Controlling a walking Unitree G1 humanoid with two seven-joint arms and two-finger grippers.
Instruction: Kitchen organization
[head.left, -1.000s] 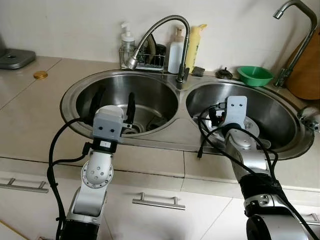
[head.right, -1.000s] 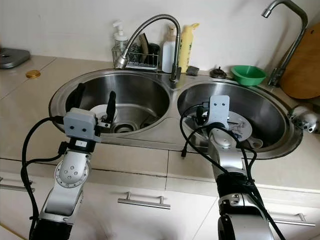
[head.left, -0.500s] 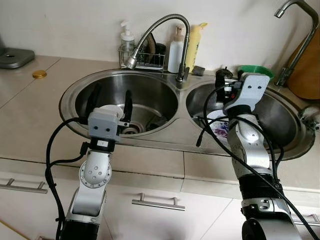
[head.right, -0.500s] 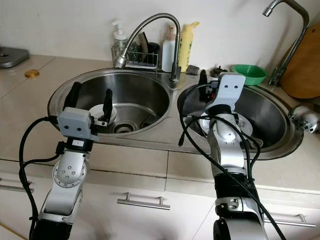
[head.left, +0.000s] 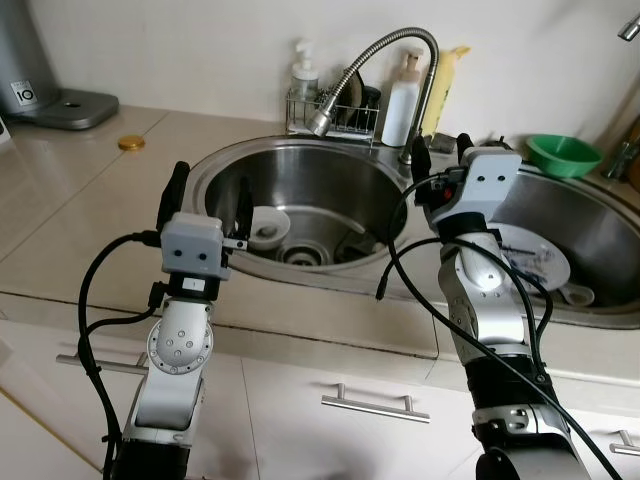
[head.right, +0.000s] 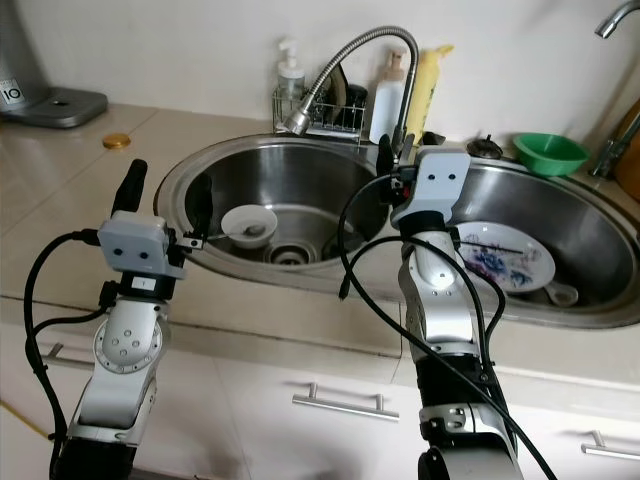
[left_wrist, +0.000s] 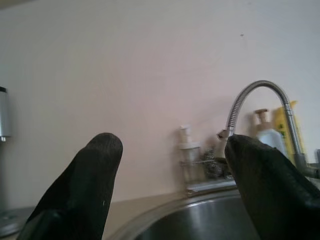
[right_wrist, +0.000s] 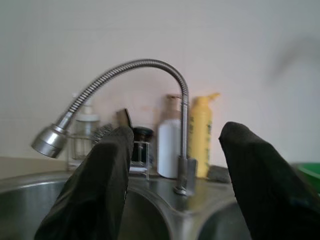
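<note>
Right gripper (head.left: 437, 148) raised out of right basin (head.left: 600, 205), now above sink divider

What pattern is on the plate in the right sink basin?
The plate is white with a blue and purple floral design; the right eye view shows it best.

Small bowl (head.right: 248, 224) in left basin (head.right: 300, 175); plate (head.right: 505, 268) in right basin (head.right: 590, 215); faucet (head.right: 350, 70) between, behind.

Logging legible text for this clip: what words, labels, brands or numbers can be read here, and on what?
"10": on a small white label on the grey appliance at the counter's far left corner.
White bottle and yellow bottle behind the sink: no readable print.
Nothing else legible.
</note>
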